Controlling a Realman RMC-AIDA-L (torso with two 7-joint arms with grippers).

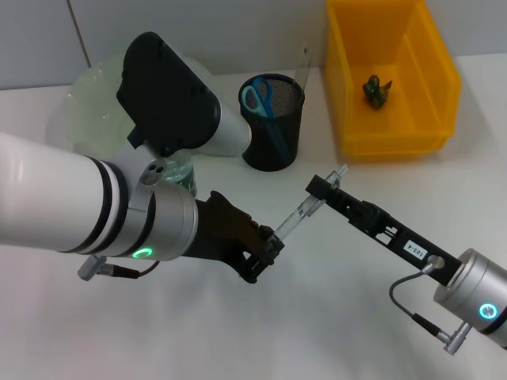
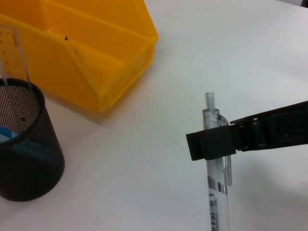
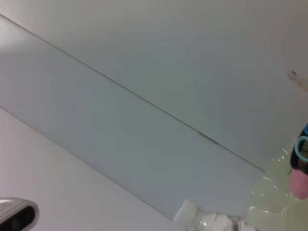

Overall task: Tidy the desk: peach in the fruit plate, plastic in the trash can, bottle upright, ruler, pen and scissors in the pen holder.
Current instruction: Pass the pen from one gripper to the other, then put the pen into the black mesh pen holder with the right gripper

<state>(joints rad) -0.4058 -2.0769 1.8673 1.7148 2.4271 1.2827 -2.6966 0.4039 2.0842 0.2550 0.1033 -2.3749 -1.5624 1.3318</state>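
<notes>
Pen (image 1: 303, 212), clear-barrelled, held in mid-air above the white tabletop (image 1: 333, 317) between both grippers; tilted, clicker end raised toward the yellow bin (image 1: 390, 75), tip end lower.

Right gripper (image 1: 326, 187) closed on the pen near its clicker end, black fingers (image 2: 211, 143) clamped across the barrel at the clip, as seen from the left wrist; right arm reaching in from the near right.

Left gripper (image 1: 268, 247) at the pen's lower end, black fingers wrapped around it; appears closed on the barrel, though contact partly hidden by the gripper's own body; left arm stretched across from the near left.

Pen holder (image 1: 272, 121), black mesh, upright beyond the left gripper and just off the pen's raised end; scissors (image 1: 260, 99) with blue handles standing inside it; clear ruler (image 2: 15, 62) leaning against its rim.

Yellow bin beyond the right gripper, well apart from it; small dark green crumpled piece (image 1: 377, 89) lying on its floor.

Pale green fruit plate (image 1: 87, 95) beyond the left arm, mostly hidden by it; pink rounded thing (image 3: 299, 182) on the plate in the right wrist view, cut off at the edge, identity unclear.

Bottle (image 1: 181, 176) glimpsed just behind the left wrist, greenish, mostly covered; posture not clear.
</notes>
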